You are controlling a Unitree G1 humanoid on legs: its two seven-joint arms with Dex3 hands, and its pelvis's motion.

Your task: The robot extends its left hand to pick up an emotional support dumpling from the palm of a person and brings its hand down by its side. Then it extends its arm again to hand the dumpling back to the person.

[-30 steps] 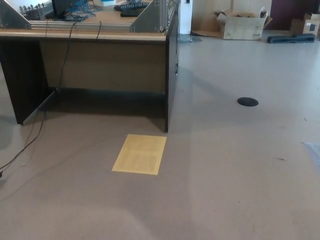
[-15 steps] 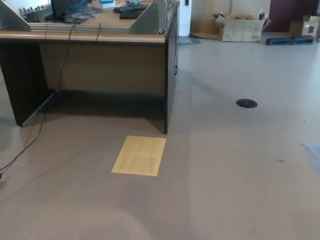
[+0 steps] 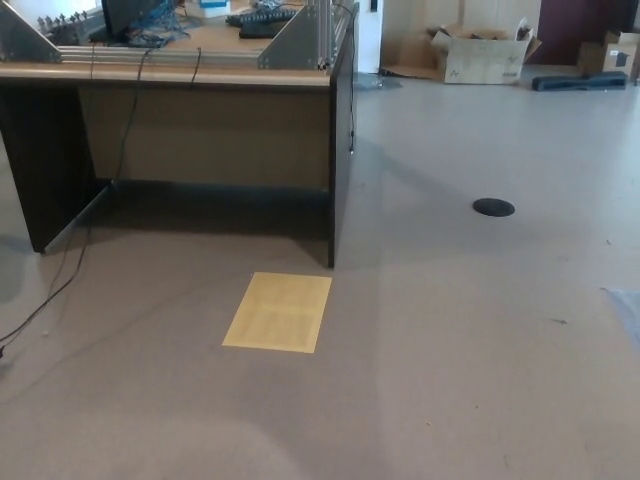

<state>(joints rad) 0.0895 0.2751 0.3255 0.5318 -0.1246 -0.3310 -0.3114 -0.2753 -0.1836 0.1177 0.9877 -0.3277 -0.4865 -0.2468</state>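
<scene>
Neither of my hands shows in the head view, and no arm comes into the picture. No dumpling and no person can be seen. The view takes in a grey floor [image 3: 470, 350] with a yellow sheet [image 3: 278, 311] lying flat on it in front of a desk.
A dark wooden desk [image 3: 200, 130] with metal frames and cables on top stands at the upper left. Black cables [image 3: 60, 280] trail over the floor at the left. A round black floor cap [image 3: 493, 207] lies to the right. Cardboard boxes [image 3: 485, 55] stand far back.
The whole picture has shifted slightly downward, so the camera has tilted a little. Nothing in the scene itself has moved.
</scene>
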